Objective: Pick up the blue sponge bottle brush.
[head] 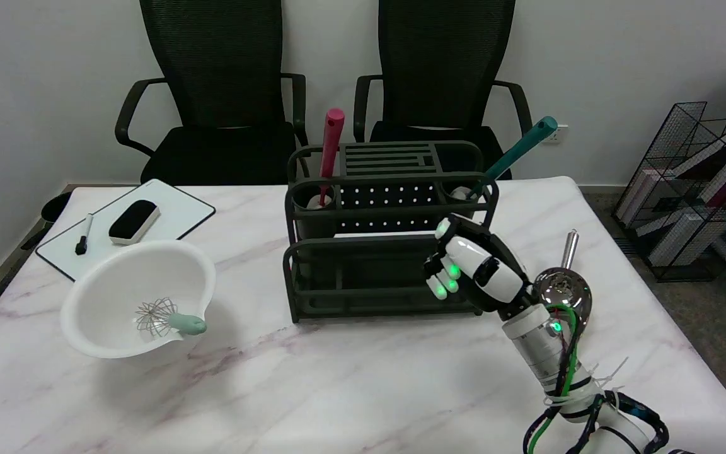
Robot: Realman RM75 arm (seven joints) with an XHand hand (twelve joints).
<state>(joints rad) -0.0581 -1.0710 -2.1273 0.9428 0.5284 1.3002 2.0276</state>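
Note:
The blue sponge bottle brush (522,145) stands tilted in the right cup of a dark rack (363,277). Its teal handle leans up and to the right, and its pale head sits inside the cup. My right hand (473,268) hovers in front of the rack's right end, below the cup and a short way from the brush. Nothing is in the hand, and its fingers point left toward the rack, slightly apart. A red-handled brush (330,148) stands in the rack's left cup.
A shiny metal ladle (566,287) lies just behind my wrist. A white bowl (117,284) holding a whisk (167,318) sits at the left, with a whiteboard (174,217), eraser and marker behind it. Two chairs stand beyond the table.

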